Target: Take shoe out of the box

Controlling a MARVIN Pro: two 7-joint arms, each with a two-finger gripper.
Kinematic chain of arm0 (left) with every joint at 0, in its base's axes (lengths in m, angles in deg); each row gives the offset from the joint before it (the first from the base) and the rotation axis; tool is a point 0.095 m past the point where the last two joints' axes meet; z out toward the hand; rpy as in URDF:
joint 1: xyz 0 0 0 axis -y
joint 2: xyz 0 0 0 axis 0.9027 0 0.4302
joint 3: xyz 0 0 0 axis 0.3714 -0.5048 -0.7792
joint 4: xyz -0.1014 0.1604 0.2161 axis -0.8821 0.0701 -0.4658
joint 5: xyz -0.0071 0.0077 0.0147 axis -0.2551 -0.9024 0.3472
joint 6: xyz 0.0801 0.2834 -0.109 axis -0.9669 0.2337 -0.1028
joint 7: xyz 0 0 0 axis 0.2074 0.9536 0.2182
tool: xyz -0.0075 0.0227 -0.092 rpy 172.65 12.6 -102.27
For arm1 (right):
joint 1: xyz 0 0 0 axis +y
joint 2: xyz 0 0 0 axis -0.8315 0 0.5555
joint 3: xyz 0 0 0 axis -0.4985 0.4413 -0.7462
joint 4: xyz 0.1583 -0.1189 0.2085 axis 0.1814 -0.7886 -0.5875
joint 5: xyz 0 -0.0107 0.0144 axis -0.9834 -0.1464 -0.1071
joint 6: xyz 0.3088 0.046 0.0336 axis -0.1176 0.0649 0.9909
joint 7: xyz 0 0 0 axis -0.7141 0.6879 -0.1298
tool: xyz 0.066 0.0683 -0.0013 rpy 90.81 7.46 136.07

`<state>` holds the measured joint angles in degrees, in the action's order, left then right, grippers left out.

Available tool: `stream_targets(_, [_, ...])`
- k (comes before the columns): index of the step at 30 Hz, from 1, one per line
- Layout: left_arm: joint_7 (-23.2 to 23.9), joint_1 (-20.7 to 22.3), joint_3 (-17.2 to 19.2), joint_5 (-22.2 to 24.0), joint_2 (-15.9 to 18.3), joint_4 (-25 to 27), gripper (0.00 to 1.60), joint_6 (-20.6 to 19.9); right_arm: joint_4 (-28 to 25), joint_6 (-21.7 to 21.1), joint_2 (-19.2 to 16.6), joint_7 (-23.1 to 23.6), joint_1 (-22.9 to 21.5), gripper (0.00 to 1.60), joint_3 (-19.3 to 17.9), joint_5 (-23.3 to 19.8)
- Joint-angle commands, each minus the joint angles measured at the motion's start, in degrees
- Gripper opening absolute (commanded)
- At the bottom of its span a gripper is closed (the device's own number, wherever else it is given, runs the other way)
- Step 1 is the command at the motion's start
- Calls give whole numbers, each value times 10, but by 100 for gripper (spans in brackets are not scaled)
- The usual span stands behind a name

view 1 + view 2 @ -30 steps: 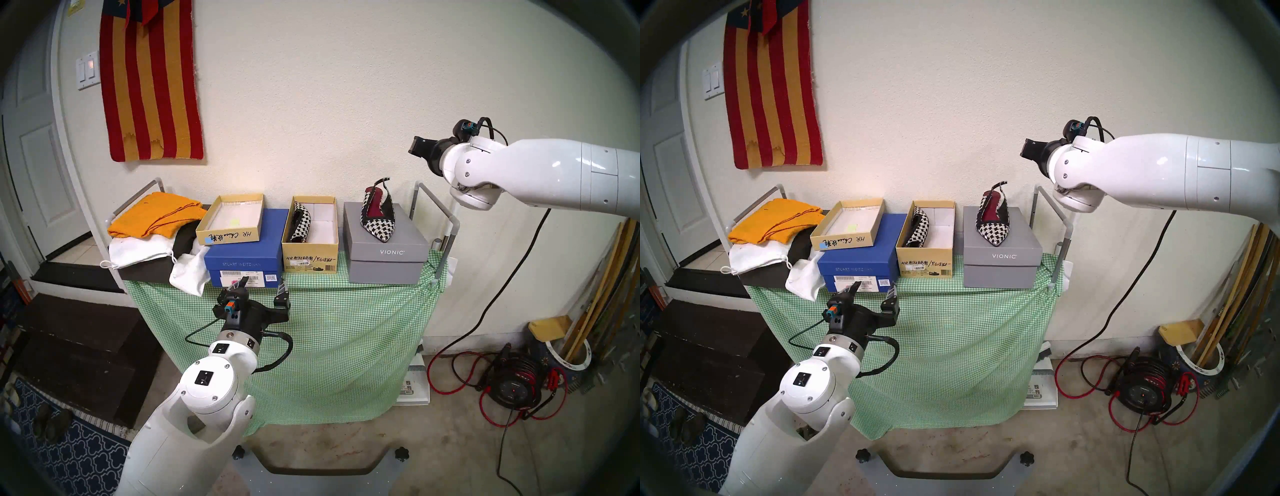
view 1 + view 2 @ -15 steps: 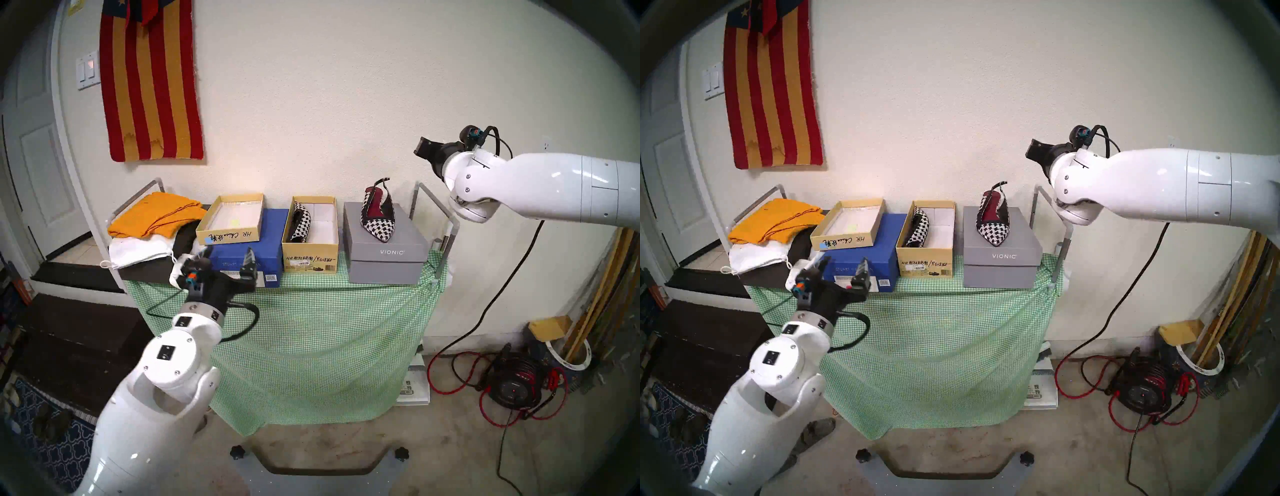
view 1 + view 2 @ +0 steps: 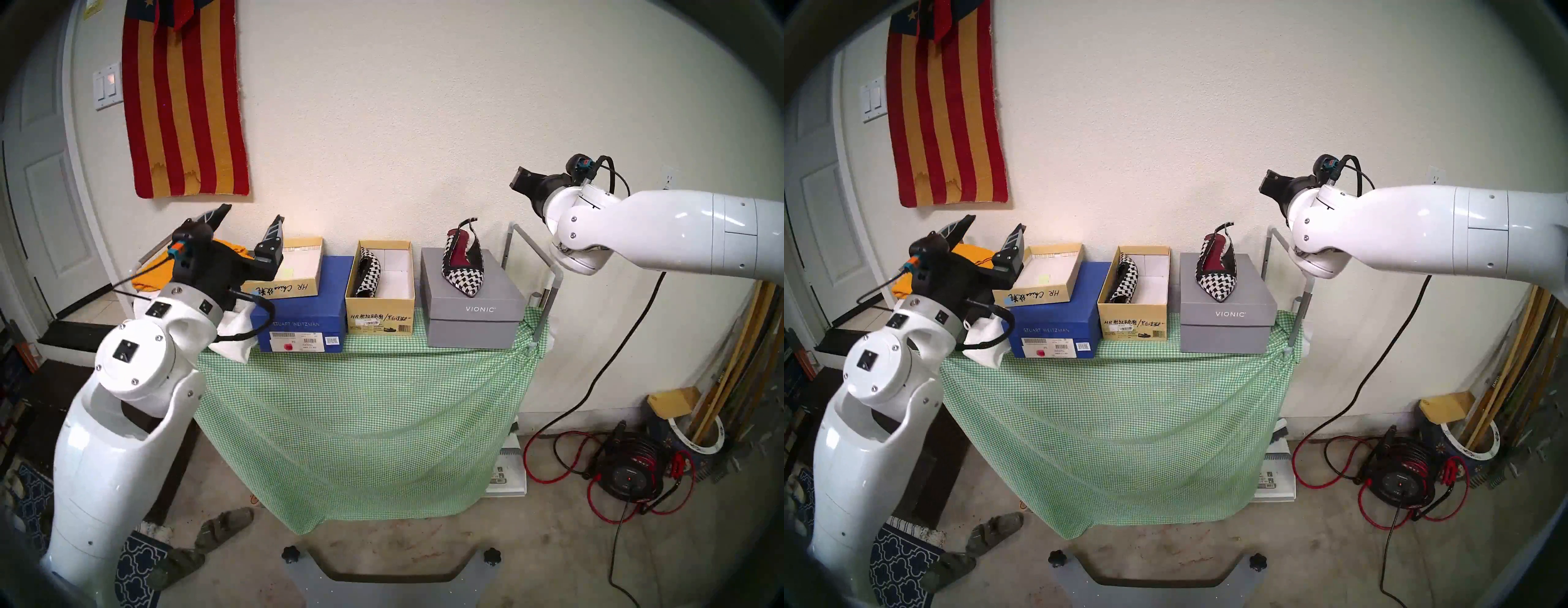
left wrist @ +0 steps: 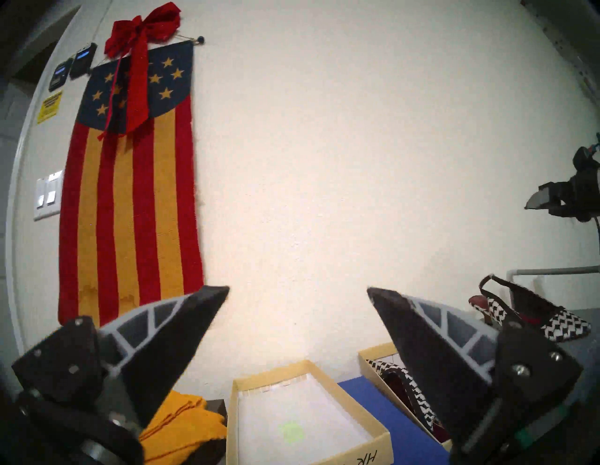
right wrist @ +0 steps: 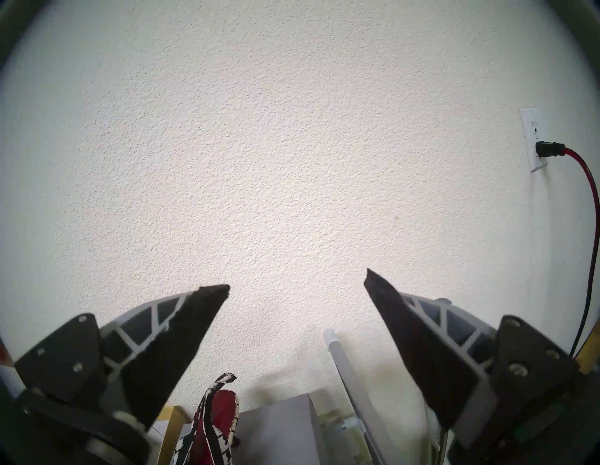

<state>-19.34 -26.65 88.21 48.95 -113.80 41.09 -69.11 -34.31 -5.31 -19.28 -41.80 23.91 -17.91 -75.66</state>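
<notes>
While one checkered shoe [image 3: 368, 272] lay on its side along the left wall of the open tan box [image 3: 379, 314] on the green-clothed table [image 3: 360, 382], its mate [image 3: 463, 267] stood on the grey box [image 3: 475, 312] beside it. The left gripper [image 3: 250, 227] hovered with jaws spread wide and empty over the shallow lid [image 3: 282, 271] on the blue box [image 3: 303, 325], well left of the target; the right gripper [image 5: 297, 285] hung equally wide and empty, facing the wall above the grey box. The pointed slingback looked light, with a fairly stiff body and a thin, floppy heel strap, so the firmer middle of the upper seemed the safest place to grip. Its heel sat deep against the far wall, and its underside stayed hidden from every view.
</notes>
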Motion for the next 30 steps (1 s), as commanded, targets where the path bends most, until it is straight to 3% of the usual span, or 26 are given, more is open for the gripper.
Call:
stream_targets(1, [30,63,1,24,33,-13,160,-44,0,2,0,0,-1,160,-2,1])
stream_targets(9, [54,116,-21,43,36,-42,160,-86,0,3,0,-4,0,160,-3,5])
stream_targets(18, [81,176,-87,56,30,-73,160,-137,-1,4,-1,-8,0,160,-4,9])
stream_targets(24, [96,219,-126,68,13,-94,160,-167,-2,4,-1,-11,1,160,-4,11])
stream_targets(25, [100,244,-138,72,7,-104,160,-177,-2,4,-1,-12,1,160,-5,12])
stream_targets(30, [109,264,-160,81,-16,-120,160,-198,-3,5,-2,-15,1,160,-5,14])
